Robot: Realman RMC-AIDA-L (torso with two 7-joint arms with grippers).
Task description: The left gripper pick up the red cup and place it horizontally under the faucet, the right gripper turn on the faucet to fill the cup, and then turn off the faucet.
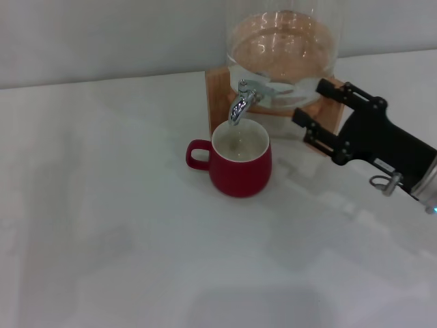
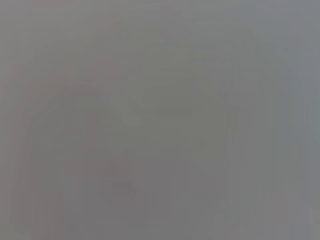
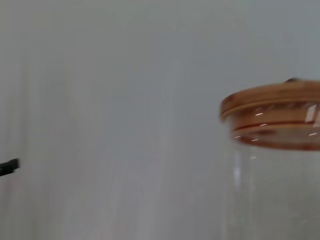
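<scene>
The red cup [image 1: 240, 162] stands upright on the white table [image 1: 123, 225], directly under the faucet [image 1: 241, 102], with its small loop handle pointing toward the robot's left. Its white inside holds some liquid, though how full it is cannot be told. The faucet's chrome spout curves down and ends just above the cup's rim, toward the far side of the opening; no stream between spout and cup can be made out. The faucet sticks out from the lower front of a glass jar [image 1: 283, 51] that holds clear liquid and rests on a wooden stand [image 1: 220, 92] behind the cup. In the right wrist view the upper part of the same jar [image 3: 272, 190] shows, capped by a wooden lid [image 3: 272, 102], against a plain grey wall. The right gripper [image 1: 308, 104] hangs to the right of the jar and stand, near the faucet but apart from it, its two black fingers spread wide with nothing between them, the tips pointing toward the jar's base. Its black body runs back toward the right edge of the head view, where the silver wrist begins. The left gripper shows in none of the views, and the left wrist view gives only a flat grey blur.
</scene>
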